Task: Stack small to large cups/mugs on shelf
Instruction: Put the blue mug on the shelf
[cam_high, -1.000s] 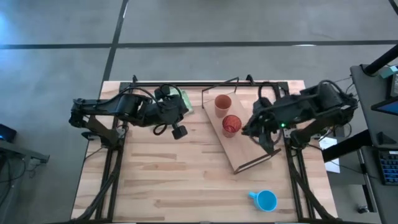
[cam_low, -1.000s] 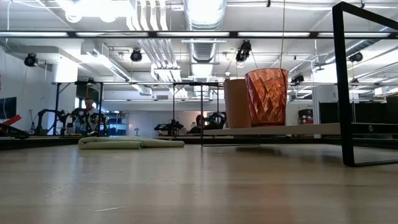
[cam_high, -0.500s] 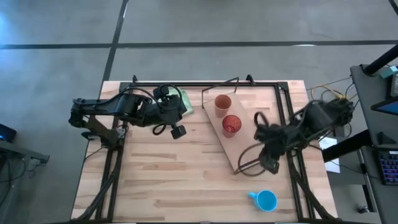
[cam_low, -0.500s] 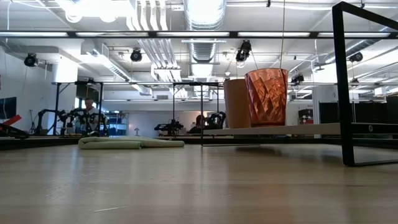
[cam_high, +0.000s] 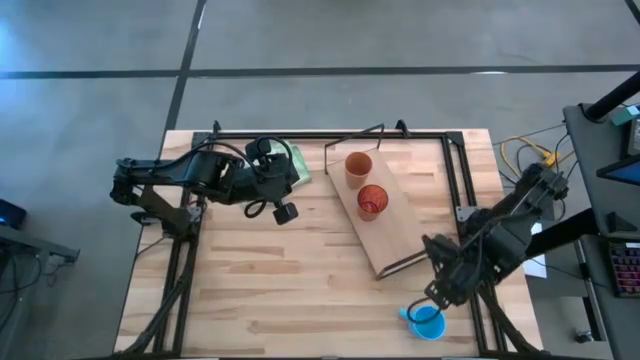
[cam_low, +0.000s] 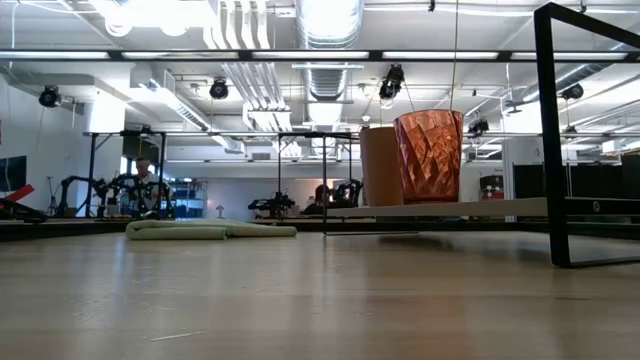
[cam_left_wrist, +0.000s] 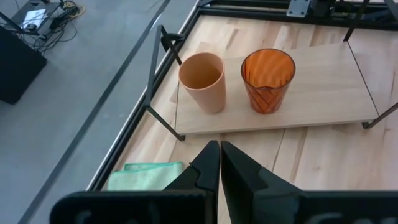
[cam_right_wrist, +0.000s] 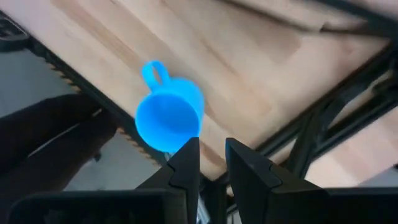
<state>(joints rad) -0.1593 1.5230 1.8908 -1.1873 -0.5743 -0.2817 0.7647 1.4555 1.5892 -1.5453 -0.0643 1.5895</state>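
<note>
The tan-orange cup (cam_high: 357, 168) and the translucent red-orange cup (cam_high: 372, 200) stand upright side by side on the wooden shelf board (cam_high: 392, 228); both also show in the left wrist view, tan (cam_left_wrist: 202, 81) and red (cam_left_wrist: 267, 79). The blue mug (cam_high: 429, 323) stands on the table near its near right corner, handle toward the left. My right gripper (cam_right_wrist: 211, 155) hovers well above the mug (cam_right_wrist: 169, 115), open by a narrow gap and empty. My left gripper (cam_left_wrist: 219, 167) is shut and empty at the far left, facing the shelf.
A pale green folded cloth (cam_high: 298, 166) lies at the far edge beside my left arm. Dark wire frames (cam_low: 550, 130) stand at the shelf's ends. The table's near edge runs close by the mug. Bare wood (cam_high: 280, 290) spreads across the near left.
My right gripper has swung away from the red-orange cup on the shelf, toward the table's near edge, and now hangs over the blue mug. The cups and the mug have stayed where they were.
</note>
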